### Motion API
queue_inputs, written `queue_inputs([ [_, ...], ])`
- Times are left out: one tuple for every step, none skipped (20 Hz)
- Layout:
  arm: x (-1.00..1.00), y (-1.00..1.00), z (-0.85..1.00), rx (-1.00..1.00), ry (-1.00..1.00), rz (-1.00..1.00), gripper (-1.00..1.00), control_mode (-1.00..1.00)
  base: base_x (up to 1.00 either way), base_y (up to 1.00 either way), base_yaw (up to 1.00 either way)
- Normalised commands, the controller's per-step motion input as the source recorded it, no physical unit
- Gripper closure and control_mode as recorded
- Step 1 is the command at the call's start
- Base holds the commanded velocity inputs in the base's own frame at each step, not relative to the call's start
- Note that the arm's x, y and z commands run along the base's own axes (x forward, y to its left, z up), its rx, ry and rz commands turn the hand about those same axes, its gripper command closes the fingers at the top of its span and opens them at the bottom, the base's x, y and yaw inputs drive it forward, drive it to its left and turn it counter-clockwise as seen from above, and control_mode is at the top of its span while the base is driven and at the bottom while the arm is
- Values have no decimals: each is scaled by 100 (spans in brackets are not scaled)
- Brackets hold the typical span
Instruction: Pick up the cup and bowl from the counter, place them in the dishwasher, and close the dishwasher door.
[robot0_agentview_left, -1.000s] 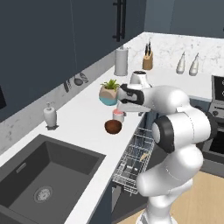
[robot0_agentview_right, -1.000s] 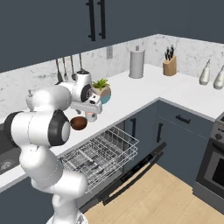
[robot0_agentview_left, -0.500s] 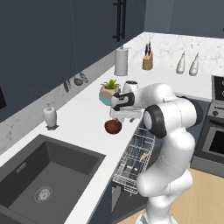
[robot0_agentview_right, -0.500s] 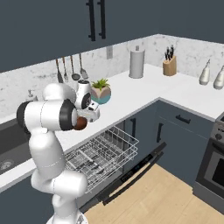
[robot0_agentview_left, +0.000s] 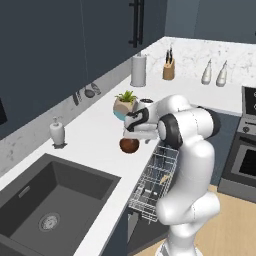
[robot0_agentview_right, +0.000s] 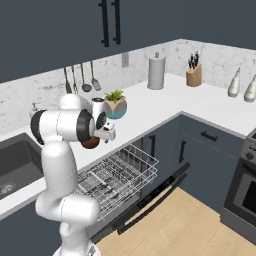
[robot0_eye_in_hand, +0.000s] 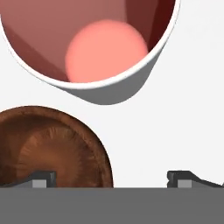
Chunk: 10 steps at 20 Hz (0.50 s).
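In the hand view, the salmon-red cup (robot0_eye_in_hand: 105, 57) stands upright at the top, seen from above with its pale rim showing. The dark reddish-brown bowl (robot0_eye_in_hand: 52, 148) sits beside it at the lower left. My gripper (robot0_eye_in_hand: 111, 179) is open and empty, pointing down at the white counter (robot0_eye_in_hand: 183, 122); one fingertip (robot0_eye_in_hand: 43, 178) hangs over the bowl's edge. From the left base view, the gripper (robot0_agentview_left: 131, 135) hovers just above the bowl (robot0_agentview_left: 129, 145) near the counter's front edge. The dishwasher's white wire rack (robot0_agentview_left: 155, 177) is pulled out over the lowered dishwasher door (robot0_agentview_right: 150, 200).
A beige-and-teal plant pot (robot0_agentview_left: 124, 106) stands just behind the hand. A soap dispenser (robot0_agentview_left: 56, 132) and a dark sink (robot0_agentview_left: 45, 200) lie to the left. Paper towel roll (robot0_agentview_left: 138, 70), knife block (robot0_agentview_left: 169, 70) and two bottles (robot0_agentview_left: 207, 72) line the far counter. An oven (robot0_agentview_left: 245, 155) is at the right.
The arm has folded in and the hand has come down and leftward over the cup and bowl. The jaws stay open. Cup and bowl have not moved.
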Motion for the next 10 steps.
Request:
queue_inputs([
  [21,8,-36,0,0,0,-100,-100,0,0,0],
  [16,10,-36,0,0,0,-100,-100,0,0,0],
  [9,9,-35,0,0,-1,-100,-100,0,0,0],
  [0,6,-30,0,0,-2,-100,-100,0,0,0],
  [0,4,-28,0,0,-2,-100,-100,0,0,0],
  [0,1,-27,0,0,-3,-100,-100,0,0,0],
  [0,1,-28,0,0,-4,-100,-100,0,0,0],
  [0,5,-27,0,0,-5,-100,-100,0,0,0],
  [0,4,-26,0,0,-5,100,-100,0,0,0],
  [-1,0,-25,0,0,-6,100,-100,0,0,0],
])
